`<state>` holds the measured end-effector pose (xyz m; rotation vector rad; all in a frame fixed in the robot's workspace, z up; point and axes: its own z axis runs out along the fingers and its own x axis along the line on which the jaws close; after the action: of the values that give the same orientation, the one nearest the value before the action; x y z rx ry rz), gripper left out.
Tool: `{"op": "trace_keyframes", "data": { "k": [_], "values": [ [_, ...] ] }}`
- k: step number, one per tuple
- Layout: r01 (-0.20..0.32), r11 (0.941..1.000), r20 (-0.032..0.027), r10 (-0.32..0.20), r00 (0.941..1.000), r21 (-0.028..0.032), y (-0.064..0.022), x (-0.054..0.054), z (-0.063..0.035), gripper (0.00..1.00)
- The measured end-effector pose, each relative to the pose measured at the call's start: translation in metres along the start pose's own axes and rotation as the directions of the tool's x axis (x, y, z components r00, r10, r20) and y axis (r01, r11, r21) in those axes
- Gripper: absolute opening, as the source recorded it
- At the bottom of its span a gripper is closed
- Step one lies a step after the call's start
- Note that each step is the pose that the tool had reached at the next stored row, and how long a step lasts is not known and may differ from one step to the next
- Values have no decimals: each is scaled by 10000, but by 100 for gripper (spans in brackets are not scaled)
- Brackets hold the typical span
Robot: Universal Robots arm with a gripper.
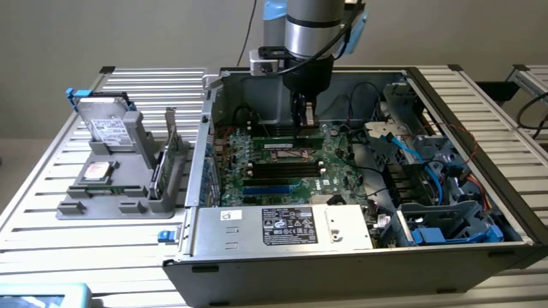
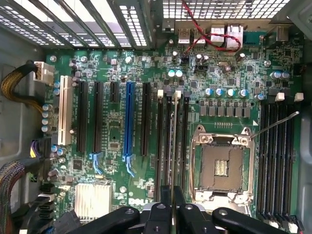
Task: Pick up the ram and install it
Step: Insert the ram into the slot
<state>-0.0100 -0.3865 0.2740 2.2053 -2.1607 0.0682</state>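
**Ram gripped over its slots, not yet seated**

Pickup looks done. The gripper (image 2: 173,210) is clamped on the ram (image 2: 174,141) and holds it edge-on over the black memory slots (image 2: 162,141) beside the CPU socket (image 2: 222,165). Seating, I judge, remains. The exterior view adds the arm (image 1: 312,25) reaching down into the open computer case (image 1: 342,276).

The slatted silver metal tabletop (image 1: 86,240) looks brushed and matt. The grey sheet-metal computer case (image 1: 342,276) is smooth and dull. The green lacquered circuit-board motherboard (image 2: 112,63) gleams faintly, and its bare metal processor socket frame (image 2: 199,161) is shiny. The black plastic tool (image 2: 173,195) is semi-glossy around the thin green circuit-board ram stick (image 2: 174,136). At the left, the grey plastic parts holder (image 1: 158,208) is matt.
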Motion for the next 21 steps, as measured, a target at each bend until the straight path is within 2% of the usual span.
{"op": "trace_keyframes", "data": {
  "k": [14,21],
  "values": [
    [1,10000,-42,-1,10000,-3,-3,21,114,13],
    [0,10000,-53,0,10000,-1,-3,19,130,13]
  ]
}}
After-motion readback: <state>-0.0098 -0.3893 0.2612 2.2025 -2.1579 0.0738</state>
